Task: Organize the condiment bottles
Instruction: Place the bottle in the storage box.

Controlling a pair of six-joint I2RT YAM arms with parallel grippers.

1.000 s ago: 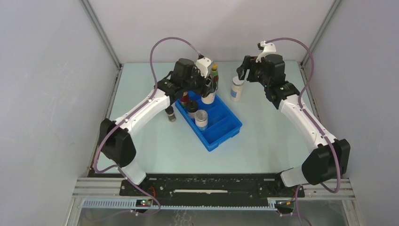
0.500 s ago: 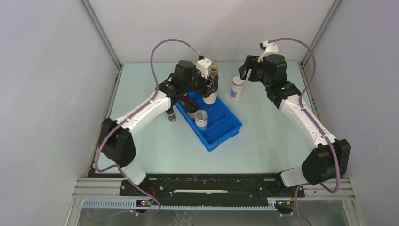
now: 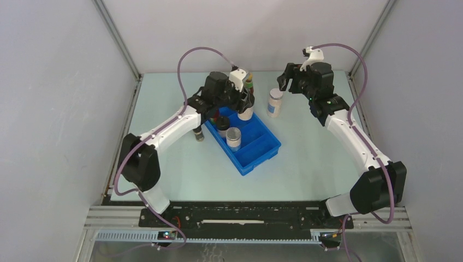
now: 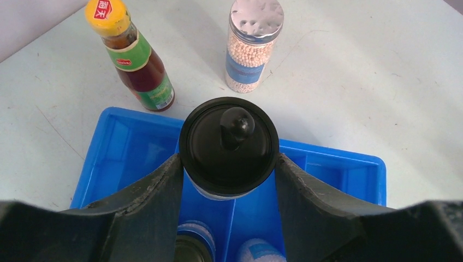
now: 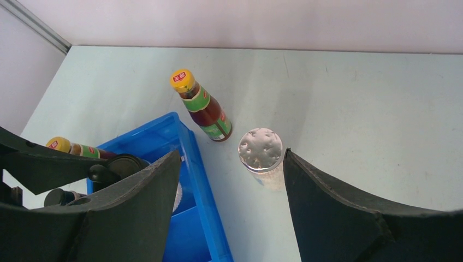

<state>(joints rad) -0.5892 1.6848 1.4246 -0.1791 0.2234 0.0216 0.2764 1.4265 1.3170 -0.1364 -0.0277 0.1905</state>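
My left gripper (image 4: 228,159) is shut on a black-lidded jar (image 4: 229,143), held over the far end of the blue tray (image 4: 125,136). In the top view this jar (image 3: 245,113) hangs under the left gripper (image 3: 243,103). A dark-red bottle (image 4: 134,59) with a yellow cap stands on the table just beyond the tray, also seen as the bottle (image 3: 249,83). A pale jar with a silver cap (image 5: 261,150) stands right of it. My right gripper (image 5: 232,155) hovers open above this pale jar (image 3: 274,102), apart from it.
The tray (image 3: 262,150) holds a black-lidded jar (image 3: 223,125) and a silver-capped jar (image 3: 233,136). A short black-lidded jar (image 3: 199,134) stands on the table left of the tray. A second dark-red bottle (image 5: 73,148) shows near the tray's left side.
My left gripper has carried the black-lidded jar a little to the right and lower over the tray. The right gripper has barely shifted.
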